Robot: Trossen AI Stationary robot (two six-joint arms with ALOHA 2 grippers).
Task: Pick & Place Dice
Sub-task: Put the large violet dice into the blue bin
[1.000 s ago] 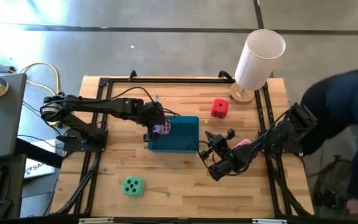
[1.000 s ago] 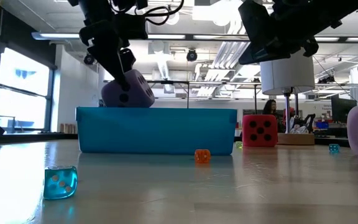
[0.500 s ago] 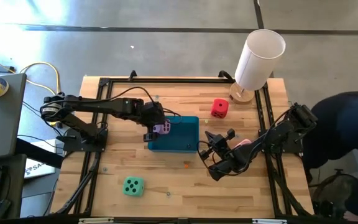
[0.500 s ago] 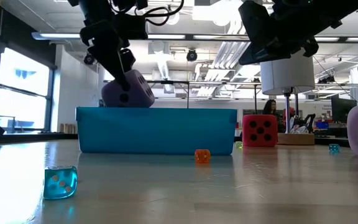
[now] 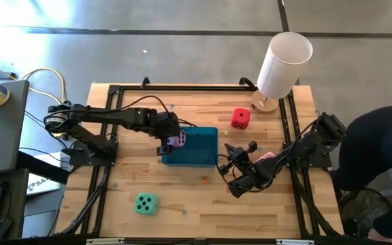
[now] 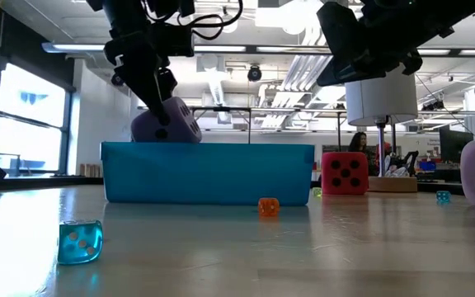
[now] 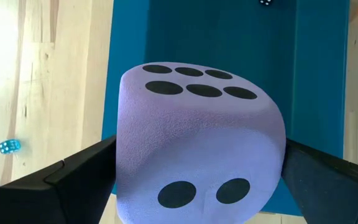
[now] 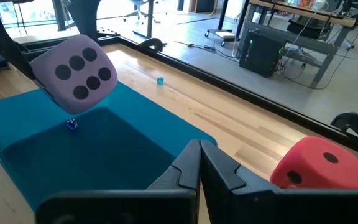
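Hanging over the left end of the teal rectangular plastic tray [image 5: 194, 151], the left gripper [image 5: 172, 141] has the soft lilac foam die [image 6: 165, 125] between its wide-spread fingers [image 7: 48, 186], tilted, a corner downward, its six-pip face turned up and toward the tray and a two-pip face toward the wrist. The right gripper [image 8: 199, 163], fingers pressed together on nothing, hovers just beside the tray's right end. The red die [image 5: 240, 118] sits on the wooden table [image 5: 196, 211] beyond the tray, the mint green die [image 5: 145, 203] near the front left. No lettering on the dice is legible.
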